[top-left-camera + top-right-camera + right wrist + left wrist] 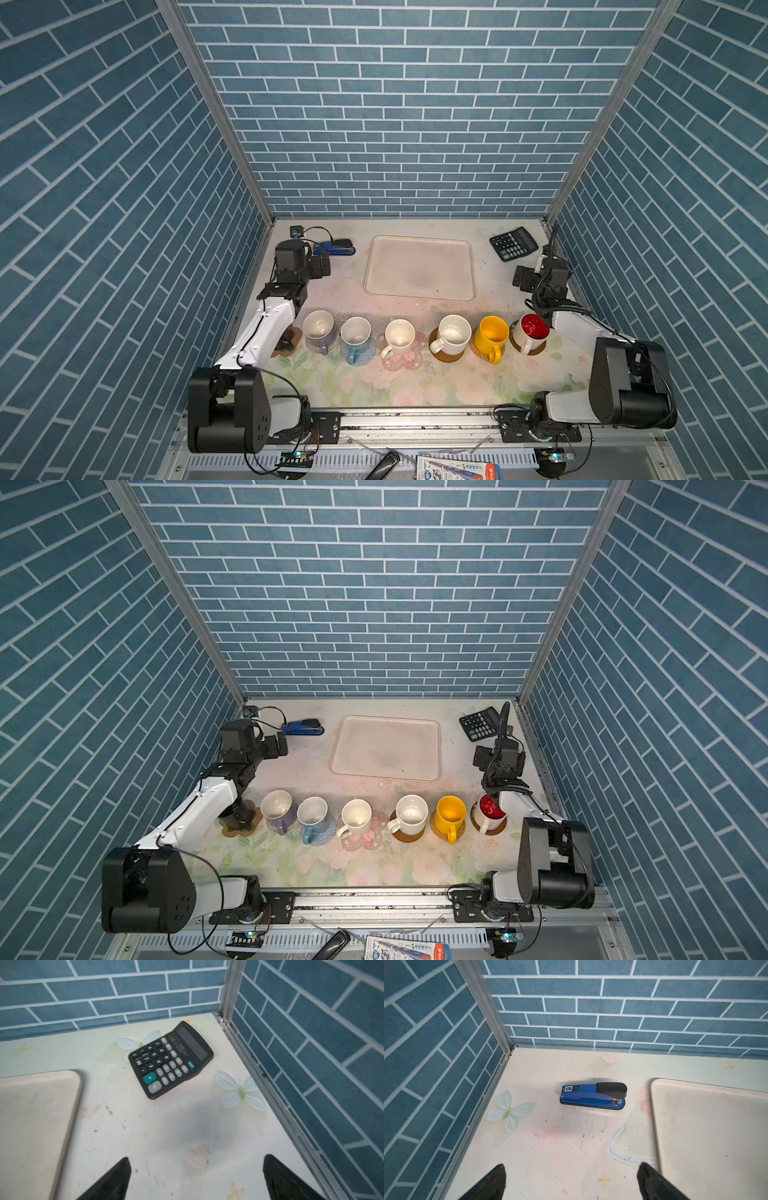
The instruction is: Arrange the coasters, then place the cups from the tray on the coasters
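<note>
the tray [419,238] is seen empty, the cups [400,332] lined up on the coasters [446,356]. the left gripper [572,1165] and right gripper [197,1157] are spread wide, nothing held; they should be kept clear of the row.

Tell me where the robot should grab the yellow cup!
Probably by its rim, from straight above, pinching the wall. The yellow cup stands upright, mouth open, and the white cup and red-inside cup crowd its sides. Its handle points at the near edge, so pinch the far rim.
</note>
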